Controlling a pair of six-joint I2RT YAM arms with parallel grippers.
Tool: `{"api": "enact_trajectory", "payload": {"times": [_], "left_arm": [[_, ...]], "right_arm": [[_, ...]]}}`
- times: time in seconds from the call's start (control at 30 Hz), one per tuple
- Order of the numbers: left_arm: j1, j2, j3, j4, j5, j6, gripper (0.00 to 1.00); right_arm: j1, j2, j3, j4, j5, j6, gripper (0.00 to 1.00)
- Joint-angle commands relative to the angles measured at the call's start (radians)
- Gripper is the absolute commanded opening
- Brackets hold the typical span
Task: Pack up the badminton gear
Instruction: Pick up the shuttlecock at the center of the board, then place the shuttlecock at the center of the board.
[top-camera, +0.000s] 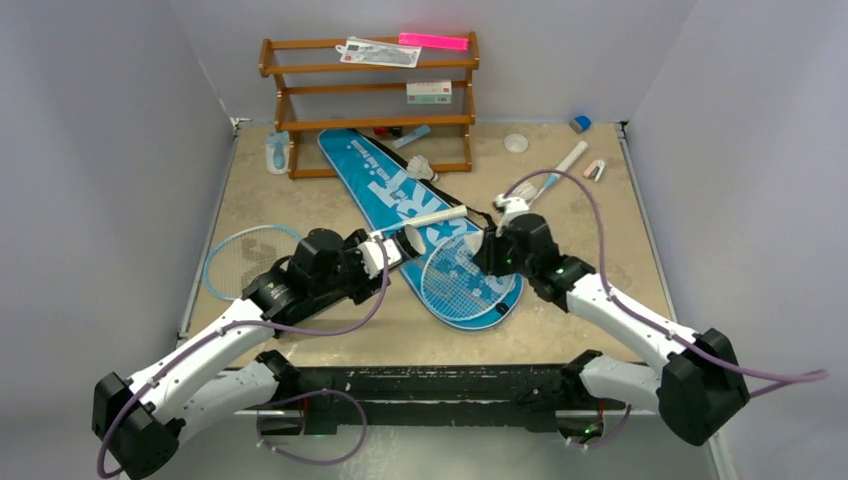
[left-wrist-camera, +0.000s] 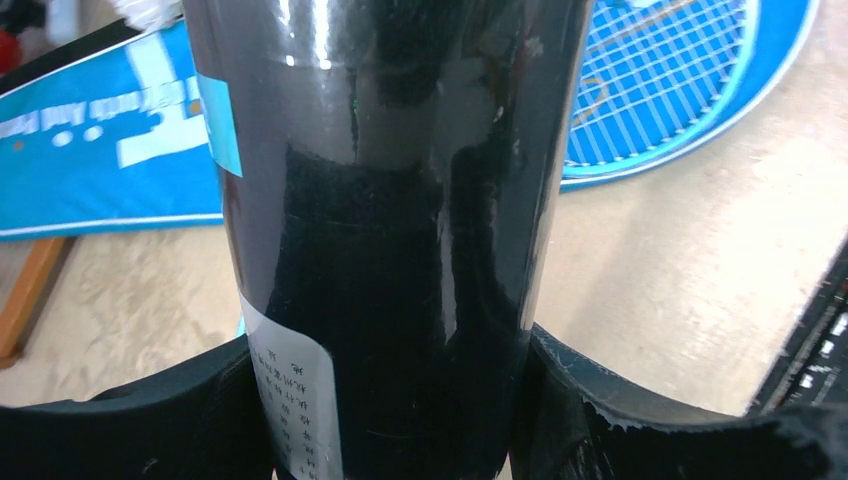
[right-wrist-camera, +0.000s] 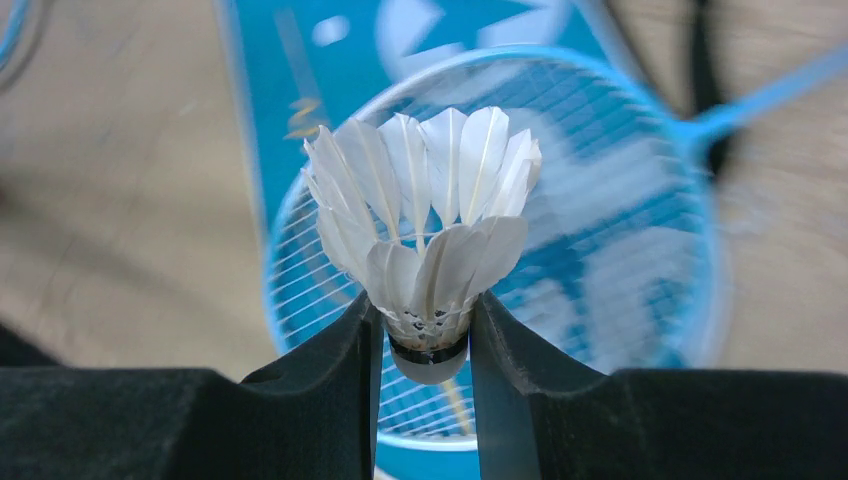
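My left gripper is shut on the black tube, which stands upright between the fingers in the left wrist view. The tube's open end faces right. My right gripper is shut on the cork base of a white feather shuttlecock, held above a light-blue racket head. That racket lies on the blue bag with big white letters. A second racket head lies at the left, partly under my left arm. Another shuttlecock rests on the bag near the rack.
A brown wooden rack stands at the back with small items on its shelves. A pale-blue bottle is beside its left foot. A white round lid and a small blue object lie at the back right.
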Motion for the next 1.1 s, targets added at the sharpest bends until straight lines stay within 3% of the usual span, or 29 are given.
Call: {"api": "enact_trajectory", "payload": {"times": [0.0, 0.1, 0.3, 0.53, 0.67, 0.8, 0.93, 1.07], "left_arm": [[0.019, -0.060, -0.009, 0.068, -0.137, -0.014, 0.45], [0.025, -0.102, -0.022, 0.091, -0.201, -0.010, 0.45], [0.030, -0.155, -0.039, 0.116, -0.273, -0.001, 0.45], [0.036, -0.165, -0.042, 0.122, -0.278, 0.002, 0.45], [0.038, -0.163, -0.041, 0.122, -0.271, 0.002, 0.45], [0.037, -0.170, -0.042, 0.121, -0.263, 0.002, 0.45], [0.039, -0.171, -0.044, 0.117, -0.261, 0.003, 0.45], [0.039, -0.171, -0.045, 0.119, -0.255, 0.003, 0.45]], "right_arm": [[0.150, 0.030, 0.010, 0.106, -0.173, -0.099, 0.13], [0.204, 0.088, -0.024, 0.198, -0.309, -0.126, 0.08], [0.334, 0.169, -0.036, 0.249, -0.364, -0.158, 0.04], [0.506, 0.310, -0.004, 0.290, -0.214, -0.142, 0.05], [0.563, 0.428, 0.078, 0.250, -0.077, -0.144, 0.05], [0.582, 0.507, 0.127, 0.278, -0.037, -0.122, 0.05], [0.591, 0.542, 0.144, 0.307, 0.005, -0.103, 0.12], [0.599, 0.543, 0.125, 0.333, 0.042, -0.097, 0.30]]}}
